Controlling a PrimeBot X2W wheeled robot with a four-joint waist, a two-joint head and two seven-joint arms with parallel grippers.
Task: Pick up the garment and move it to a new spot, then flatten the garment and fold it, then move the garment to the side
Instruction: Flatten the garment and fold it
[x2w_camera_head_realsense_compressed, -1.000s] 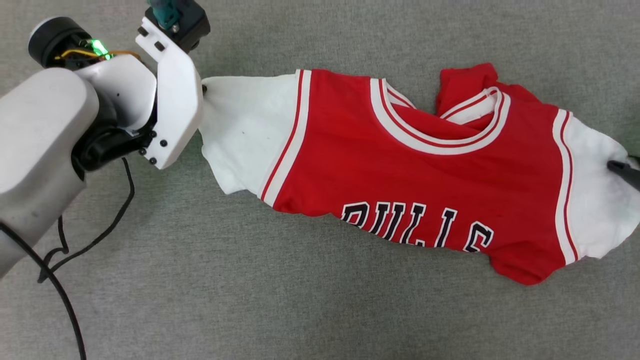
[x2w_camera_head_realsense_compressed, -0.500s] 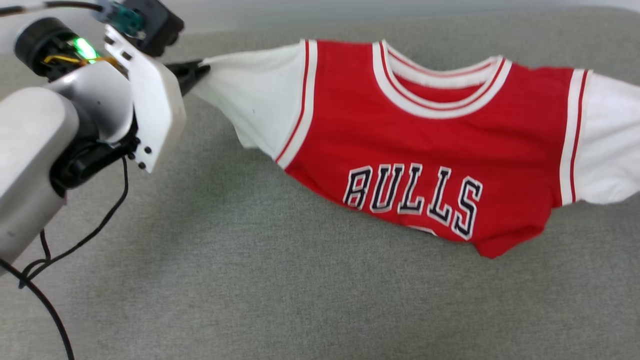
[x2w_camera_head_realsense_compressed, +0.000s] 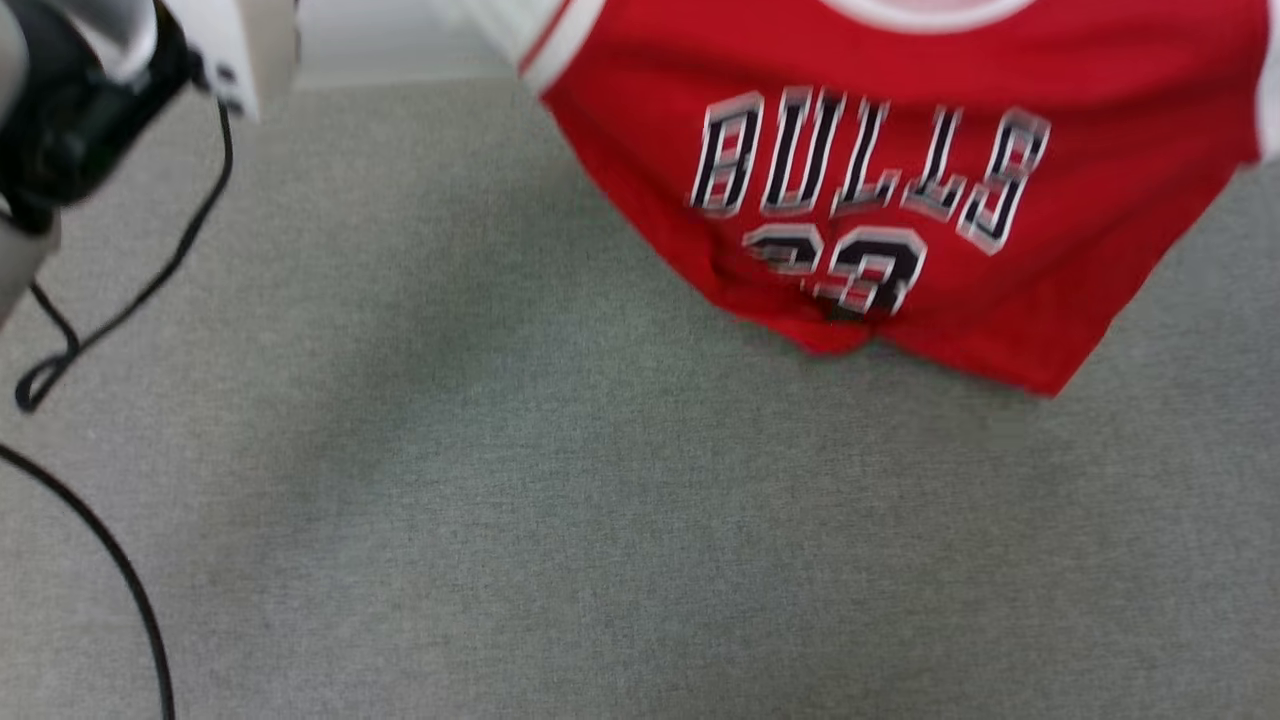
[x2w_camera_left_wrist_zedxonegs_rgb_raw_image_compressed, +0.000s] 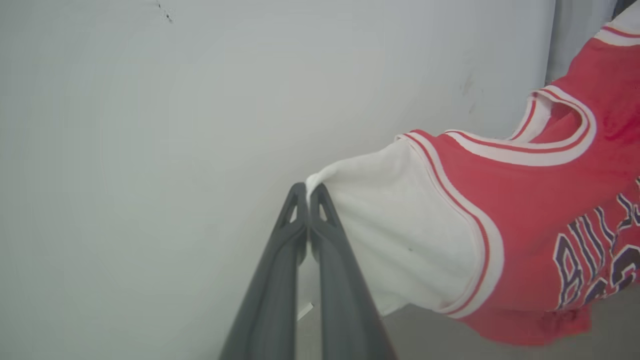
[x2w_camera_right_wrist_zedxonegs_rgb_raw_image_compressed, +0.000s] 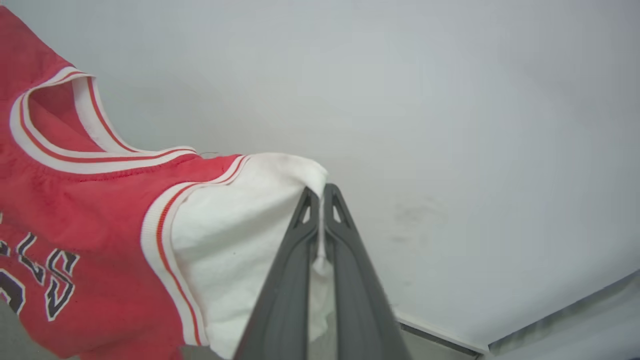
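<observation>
The garment (x2w_camera_head_realsense_compressed: 900, 180), a red jersey with white sleeves, black "BULLS" lettering and a number below it, hangs in the air at the top of the head view, its lower hem just above the grey carpet. In the left wrist view my left gripper (x2w_camera_left_wrist_zedxonegs_rgb_raw_image_compressed: 308, 192) is shut on the tip of one white sleeve (x2w_camera_left_wrist_zedxonegs_rgb_raw_image_compressed: 400, 220). My right gripper (x2w_camera_right_wrist_zedxonegs_rgb_raw_image_compressed: 320, 192) is shut on the edge of the other white sleeve (x2w_camera_right_wrist_zedxonegs_rgb_raw_image_compressed: 240, 225) in the right wrist view. The jersey (x2w_camera_right_wrist_zedxonegs_rgb_raw_image_compressed: 75, 200) stretches between the two, collar up. Part of my left arm (x2w_camera_head_realsense_compressed: 90, 70) sits at the head view's top left.
Grey carpet (x2w_camera_head_realsense_compressed: 600, 520) spreads below the jersey. A black cable (x2w_camera_head_realsense_compressed: 110, 560) trails along the left side. A pale wall (x2w_camera_left_wrist_zedxonegs_rgb_raw_image_compressed: 200, 100) stands close behind the lifted jersey, meeting the floor at a baseboard (x2w_camera_right_wrist_zedxonegs_rgb_raw_image_compressed: 440, 335).
The jersey has gone from lying crumpled on the carpet to hanging stretched in the air. My right gripper closed on its sleeve, and both arms rose. The head view has shifted as well.
</observation>
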